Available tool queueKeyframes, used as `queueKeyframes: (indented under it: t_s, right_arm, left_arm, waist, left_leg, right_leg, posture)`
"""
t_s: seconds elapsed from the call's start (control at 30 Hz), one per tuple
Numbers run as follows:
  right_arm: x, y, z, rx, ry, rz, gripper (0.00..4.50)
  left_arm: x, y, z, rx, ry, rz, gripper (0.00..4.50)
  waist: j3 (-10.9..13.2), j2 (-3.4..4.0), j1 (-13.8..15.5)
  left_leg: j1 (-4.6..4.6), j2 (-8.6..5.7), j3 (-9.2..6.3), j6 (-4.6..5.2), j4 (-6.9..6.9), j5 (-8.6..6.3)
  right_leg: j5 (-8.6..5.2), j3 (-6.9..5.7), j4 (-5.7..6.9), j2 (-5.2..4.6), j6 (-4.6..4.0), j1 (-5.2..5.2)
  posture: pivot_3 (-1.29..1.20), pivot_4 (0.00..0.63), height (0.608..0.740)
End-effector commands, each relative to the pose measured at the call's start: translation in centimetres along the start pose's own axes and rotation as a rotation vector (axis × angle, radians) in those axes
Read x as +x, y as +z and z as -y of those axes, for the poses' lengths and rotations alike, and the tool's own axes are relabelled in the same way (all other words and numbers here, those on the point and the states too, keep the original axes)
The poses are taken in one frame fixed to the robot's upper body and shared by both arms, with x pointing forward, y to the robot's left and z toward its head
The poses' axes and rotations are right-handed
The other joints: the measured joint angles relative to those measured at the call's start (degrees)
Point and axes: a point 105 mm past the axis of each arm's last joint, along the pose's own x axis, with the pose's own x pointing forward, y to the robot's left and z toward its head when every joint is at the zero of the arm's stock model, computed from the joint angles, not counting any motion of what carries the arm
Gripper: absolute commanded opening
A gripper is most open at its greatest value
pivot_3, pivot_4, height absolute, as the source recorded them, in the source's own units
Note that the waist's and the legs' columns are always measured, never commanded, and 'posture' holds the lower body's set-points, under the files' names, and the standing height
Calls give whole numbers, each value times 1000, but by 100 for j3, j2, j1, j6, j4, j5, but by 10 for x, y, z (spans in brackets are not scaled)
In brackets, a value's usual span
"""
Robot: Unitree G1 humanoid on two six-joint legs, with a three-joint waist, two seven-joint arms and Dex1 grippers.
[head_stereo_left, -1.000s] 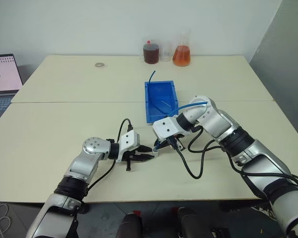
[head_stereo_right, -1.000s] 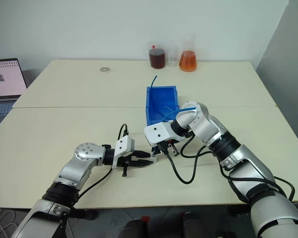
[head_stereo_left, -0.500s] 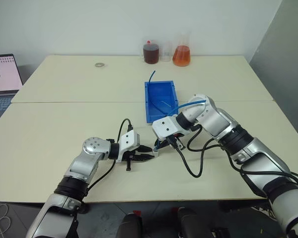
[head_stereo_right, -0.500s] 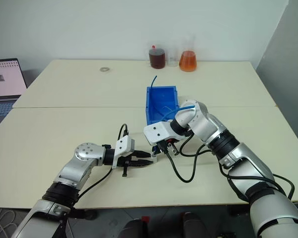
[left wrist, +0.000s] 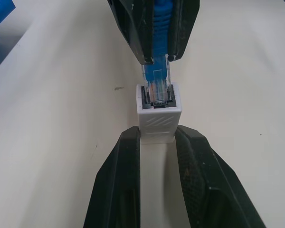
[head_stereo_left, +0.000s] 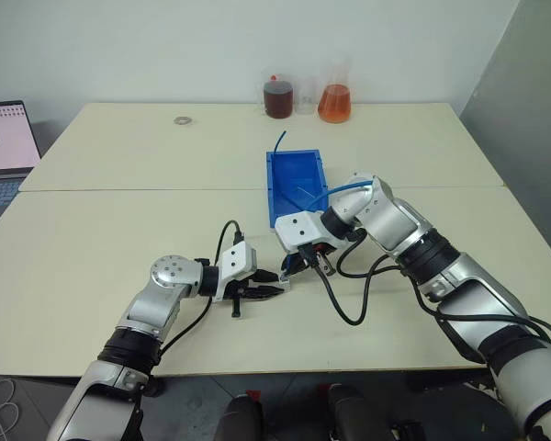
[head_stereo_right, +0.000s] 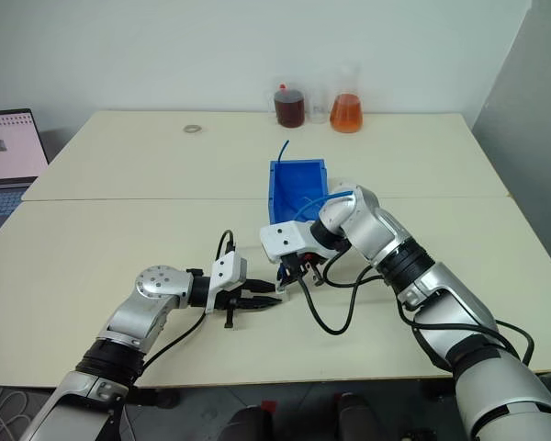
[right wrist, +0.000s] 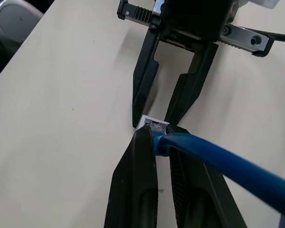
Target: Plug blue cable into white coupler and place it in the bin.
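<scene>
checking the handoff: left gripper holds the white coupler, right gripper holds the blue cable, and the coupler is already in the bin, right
Not quite. The white coupler is not in the bin; the left gripper holds it over the table, as the left wrist view shows. The right gripper does hold the blue cable.

Even, bright indoor light falls from above, with soft, short shadows under the arms on the pale surface [head_stereo_left: 119,230]. There is no harsh glare; the flasks [head_stereo_left: 335,103] at the back glow slightly. The head views are sharp across the frame. In the left wrist view the coupler [left wrist: 157,114] is crisp, while the near gripper fingers [left wrist: 115,190] look softer and dark.
</scene>
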Motion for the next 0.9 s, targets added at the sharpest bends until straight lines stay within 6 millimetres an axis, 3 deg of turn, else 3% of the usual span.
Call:
queueKeyframes:
  t_s: [0.03,0.47,0.9]
  right_arm:
    - [0,10,1,43,9,23,93]
    - [6,24,0,6,-6,39,93]
    - [25,-4,-17,34,-6,43,93]
  left_arm:
    - [3,1,7,22,-32,-3,763]
    - [3,1,5,25,-30,-7,763]
    - [0,0,4,27,-15,-13,763]
  waist:
    - [0,0,1]
    - [2,1,5]
    - [1,1,6]
  left_leg:
    - [0,0,0,0,0,0]
    - [-14,-1,-2,0,0,0]
    - [-14,-1,-3,0,-1,0]
  right_leg:
    - [0,0,0,0,0,0]
    - [0,-3,-6,-1,0,-8]
    - [0,-4,-8,-1,0,-7]
  posture:
    - [0,150,740]
    - [0,150,740]
    - [0,150,740]
